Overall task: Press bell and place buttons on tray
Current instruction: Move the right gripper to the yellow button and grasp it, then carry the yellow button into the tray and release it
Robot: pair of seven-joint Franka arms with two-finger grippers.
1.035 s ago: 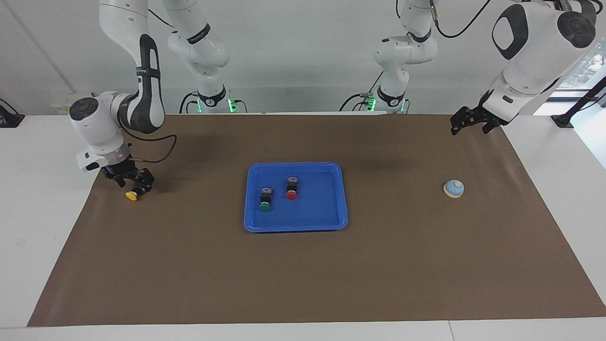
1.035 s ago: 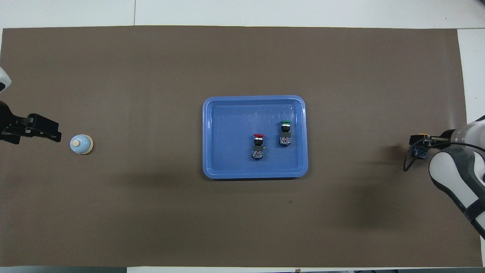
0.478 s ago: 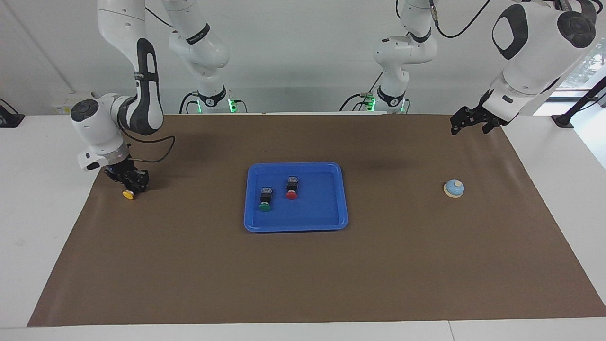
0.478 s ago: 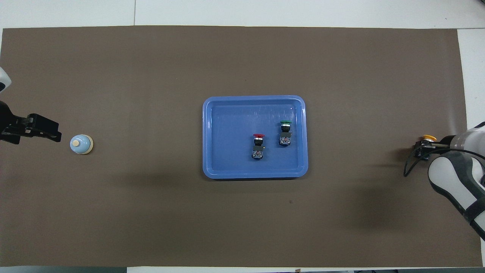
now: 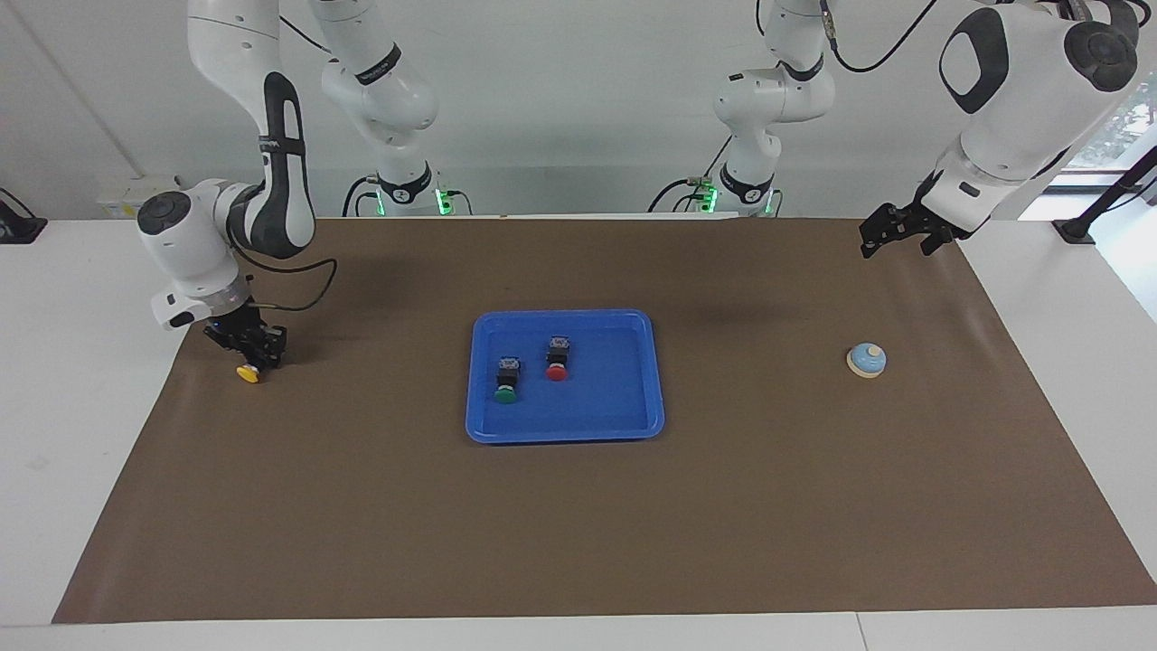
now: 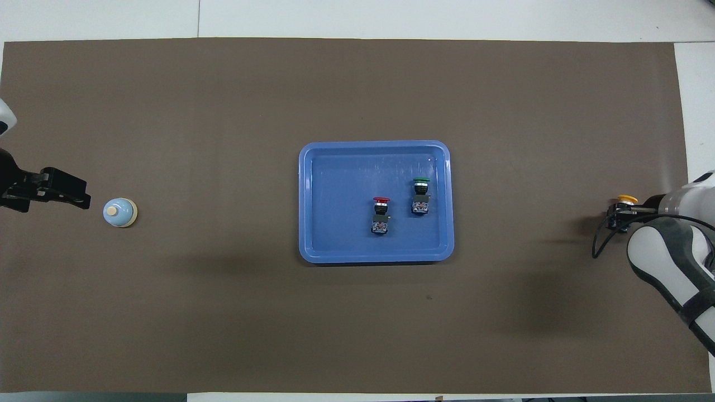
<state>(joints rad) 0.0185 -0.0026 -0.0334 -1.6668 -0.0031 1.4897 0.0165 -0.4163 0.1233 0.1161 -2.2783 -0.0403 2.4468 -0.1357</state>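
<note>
The right pincer is clamped on the yellow button at desk level, well apart from the tray holding two buttons, while the left pincer, fingers apart, waits over the mat near the bell.

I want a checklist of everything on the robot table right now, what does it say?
Surface: brown mat on white table.
Job's things: red button and green button lie in the blue tray; yellow button at right arm's end; bell at left arm's end.
Clutter: nothing seen.
Grippers: right gripper down at the yellow button; left gripper waits in the air.
Cables: black cable loops at right wrist.
Surroundings: white wall.
</note>
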